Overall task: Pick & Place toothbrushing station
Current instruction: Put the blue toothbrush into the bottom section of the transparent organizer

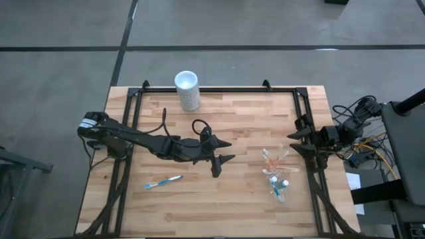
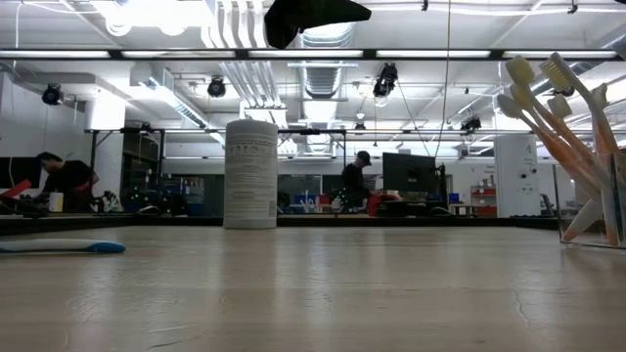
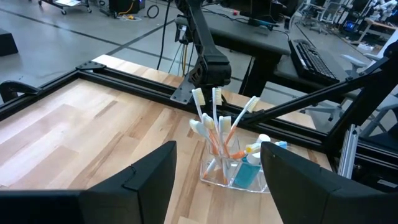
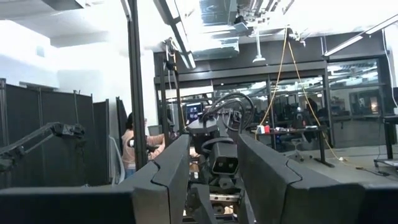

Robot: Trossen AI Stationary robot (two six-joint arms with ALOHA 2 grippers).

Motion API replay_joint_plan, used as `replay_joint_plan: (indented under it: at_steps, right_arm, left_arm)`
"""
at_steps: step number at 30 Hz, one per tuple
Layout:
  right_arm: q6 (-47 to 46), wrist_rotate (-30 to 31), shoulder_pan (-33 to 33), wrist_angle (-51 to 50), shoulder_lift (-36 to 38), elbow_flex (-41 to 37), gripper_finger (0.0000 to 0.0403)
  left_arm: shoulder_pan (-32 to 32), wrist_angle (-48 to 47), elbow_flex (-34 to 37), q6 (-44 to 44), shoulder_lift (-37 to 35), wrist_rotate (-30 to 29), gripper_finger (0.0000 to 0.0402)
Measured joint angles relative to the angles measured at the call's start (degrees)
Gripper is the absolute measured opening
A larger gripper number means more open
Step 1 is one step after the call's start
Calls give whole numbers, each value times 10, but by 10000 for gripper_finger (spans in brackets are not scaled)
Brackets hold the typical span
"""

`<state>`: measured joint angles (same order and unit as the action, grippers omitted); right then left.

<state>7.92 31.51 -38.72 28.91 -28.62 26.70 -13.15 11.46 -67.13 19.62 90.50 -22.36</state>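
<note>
The clear cup [image 3: 233, 171] of toothbrushes [image 3: 214, 124] looked light, rigid, slippery and tippy; best pinched low across its walls. Left gripper [image 1: 221, 158] jaws stood spread, empty; the right's part open, empty.

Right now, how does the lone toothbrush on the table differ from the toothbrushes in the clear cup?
The lone toothbrush lies flat on the wood near the table's left front; the cup's toothbrushes stand upright and fanned in the clear cup at the right. The lone one is blue and white; the standing ones are orange and white. The lone one lies apart; those cluster together. All are thin brushes.
</note>
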Motion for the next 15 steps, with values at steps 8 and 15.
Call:
replay_joint_plan:
  at_steps: [8, 15]
  right_arm:
    - [0, 0, 0, 0, 0, 0, 121]
    - [0, 0, 0, 0, 0, -1, 126]
  left_arm:
    - [0, 3, 0, 0, 0, 0, 239]
    - [0, -29, 0, 25, -4, 14, 239]
